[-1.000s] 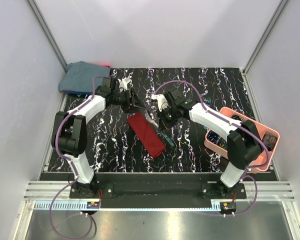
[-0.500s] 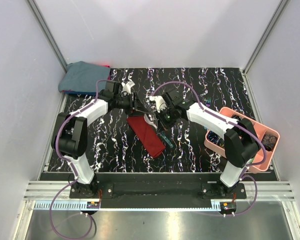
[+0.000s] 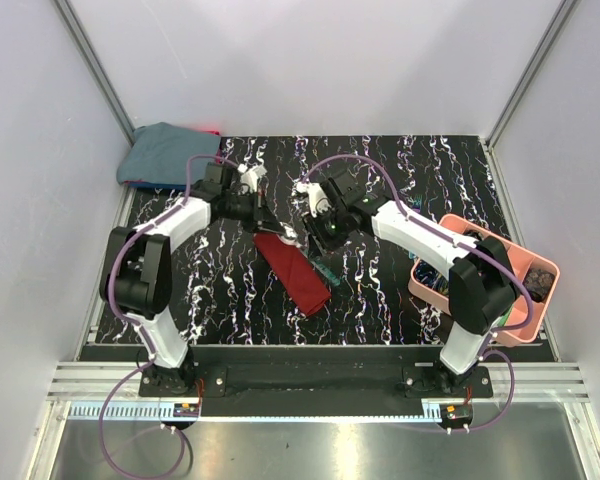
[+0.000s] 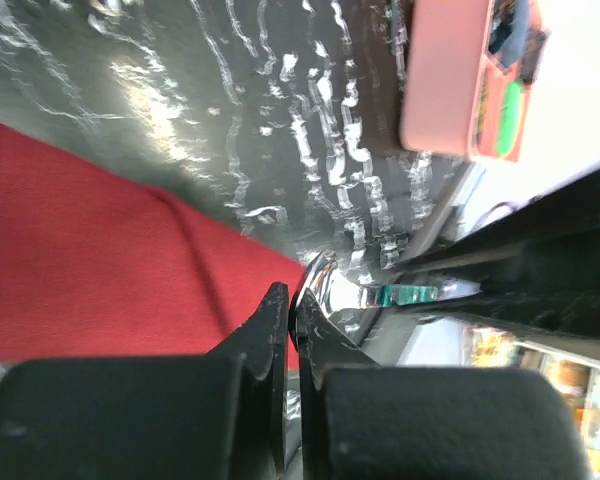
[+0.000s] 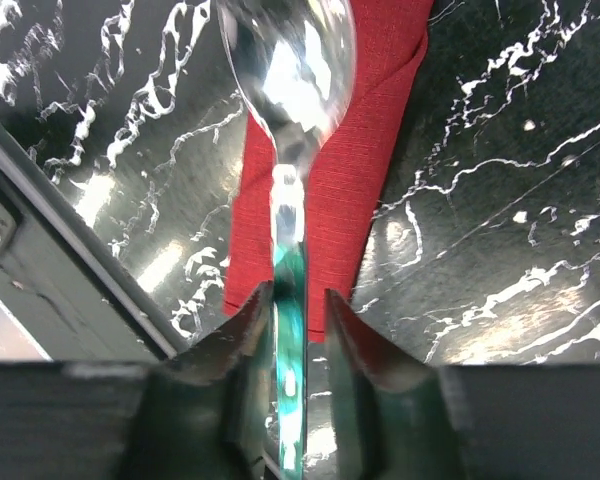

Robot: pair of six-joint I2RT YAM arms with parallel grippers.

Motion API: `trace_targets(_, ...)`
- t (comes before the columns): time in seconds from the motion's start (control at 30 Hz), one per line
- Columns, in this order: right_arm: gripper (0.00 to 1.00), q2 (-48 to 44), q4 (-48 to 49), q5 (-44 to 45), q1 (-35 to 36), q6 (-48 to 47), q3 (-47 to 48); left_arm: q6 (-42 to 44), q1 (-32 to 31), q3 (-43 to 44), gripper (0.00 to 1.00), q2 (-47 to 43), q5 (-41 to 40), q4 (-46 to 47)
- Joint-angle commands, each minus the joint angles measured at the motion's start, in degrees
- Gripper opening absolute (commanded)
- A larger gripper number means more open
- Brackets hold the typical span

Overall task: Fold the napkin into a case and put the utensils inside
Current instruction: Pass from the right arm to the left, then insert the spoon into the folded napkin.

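The dark red napkin (image 3: 292, 270) lies folded into a narrow strip, the case, in the middle of the table; it also shows in both wrist views (image 4: 100, 260) (image 5: 355, 150). A spoon (image 3: 298, 240) with a shiny bowl (image 5: 285, 60) and a teal-green handle (image 5: 288, 300) hangs over the strip's far end. My left gripper (image 4: 292, 295) (image 3: 277, 228) is shut on the rim of the spoon's bowl. My right gripper (image 5: 298, 290) (image 3: 315, 243) straddles the handle, slightly open, with a gap on one side.
A pink tray (image 3: 460, 222) (image 4: 445, 90) with small items stands at the right edge of the table. A blue-grey cloth bundle (image 3: 165, 152) lies at the far left corner. The tabletop is black with white marbling.
My left gripper has closed on the spoon's bowl. My right gripper has loosened from the handle. Both grippers and the spoon have shifted slightly, over the napkin's far end.
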Motion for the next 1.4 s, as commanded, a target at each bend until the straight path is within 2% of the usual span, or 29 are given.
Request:
trace_targets(0.0,0.40,-0.88,-0.50,2.54,0.32,7.14,0.34,17.19,6.57,1.45,0.00,-5.09,0.68,-4.05)
trace_targets(0.07,0.40,-0.80,-0.23,1.23,0.41,9.96,-2.03,21.31,8.78,1.89,0.00,-4.14,1.54,-5.11)
trace_targets(0.1,0.39,-0.89,-0.32,1.22,0.41,10.49,-2.83,22.64,10.45,4.07,0.00,-3.61,3.73,-8.16)
trace_targets(0.17,0.35,-1.67,-0.23,0.70,0.32,10.93,-6.08,28.51,11.60,6.97,0.00,-1.77,2.18,-14.04)
trace_targets(0.2,0.33,-2.03,0.29,0.43,0.32,11.28,-7.22,29.33,12.74,8.73,0.00,-1.32,3.39,-14.34)
trace_targets(0.23,0.30,-2.46,0.30,0.43,0.24,11.37,-9.32,29.42,13.36,9.44,0.00,-0.80,4.27,-14.43)
trace_targets(0.27,0.21,-3.08,0.38,0.34,0.24,11.37,-10.21,30.38,13.80,10.41,0.00,0.52,4.19,-16.26)
trace_targets(0.33,0.13,-3.78,0.30,-0.27,0.24,11.72,-12.58,32.40,13.89,13.22,0.00,1.67,0.60,-17.60)
trace_targets(0.37,0.05,-4.83,0.30,-0.36,0.24,11.98,-13.46,33.63,13.89,14.10,0.00,2.80,-0.28,-18.30)
trace_targets(0.5,0.00,-8.26,1.87,-1.06,0.24,14.70,-18.03,36.62,14.93,17.35,0.00,6.23,-1.17,-19.36)
trace_targets(0.73,0.00,-8.98,8.90,-6.77,0.15,19.81,-26.29,38.39,15.47,23.50,0.00,12.29,-2.39,-20.15)
trace_targets(0.87,0.00,-7.31,12.59,-9.32,0.32,21.13,-28.76,37.33,15.30,26.14,0.00,14.59,-0.29,-19.98)
trace_targets(1.2,0.00,-3.70,17.26,-9.33,0.24,25.34,-29.64,35.32,14.24,24.13,0.00,15.38,-1.08,-17.61)
trace_targets(1.37,0.00,-2.91,18.49,-8.36,0.24,27.01,-30.08,32.76,11.08,23.07,0.00,15.56,-1.43,-14.70)
